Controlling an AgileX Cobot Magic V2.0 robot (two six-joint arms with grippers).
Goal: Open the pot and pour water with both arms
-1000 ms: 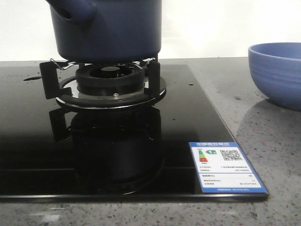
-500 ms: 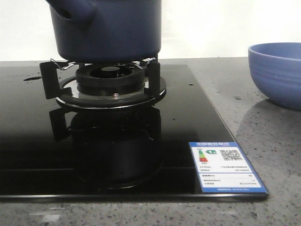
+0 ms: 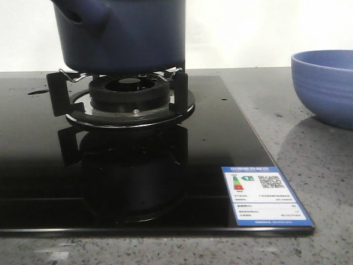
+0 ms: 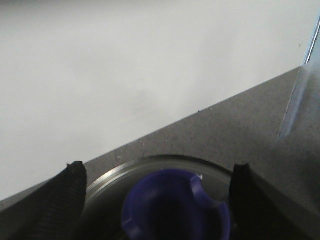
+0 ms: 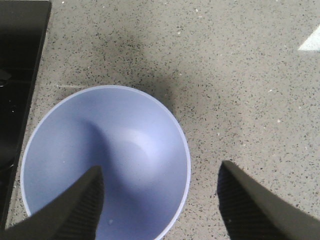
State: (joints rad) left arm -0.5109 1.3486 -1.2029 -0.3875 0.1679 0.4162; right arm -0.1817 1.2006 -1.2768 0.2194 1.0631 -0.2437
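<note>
The dark navy pot [image 3: 127,38] stands on the gas burner's supports [image 3: 179,91], its hollow side stub [image 3: 83,11] pointing left; its top is cut off in the front view. In the left wrist view, the pot's lid [image 4: 112,172] with a metal rim carries a blue knob [image 4: 175,205]. My left gripper [image 4: 157,169] is open, one finger on each side of the knob and apart from it. My right gripper [image 5: 160,169] hangs open above the right edge of the periwinkle bowl [image 5: 100,150], holding nothing. Neither gripper shows in the front view.
The black glass hob [image 3: 220,138] with the burner [image 3: 129,91] carries a blue label sticker [image 3: 265,194] at its front right corner. The bowl [image 3: 325,83] stands on the speckled grey countertop [image 3: 309,165] right of the hob. A white wall runs behind.
The pot has shifted slightly to the left on the burner in the front view. The bowl and the hob stand as before.
</note>
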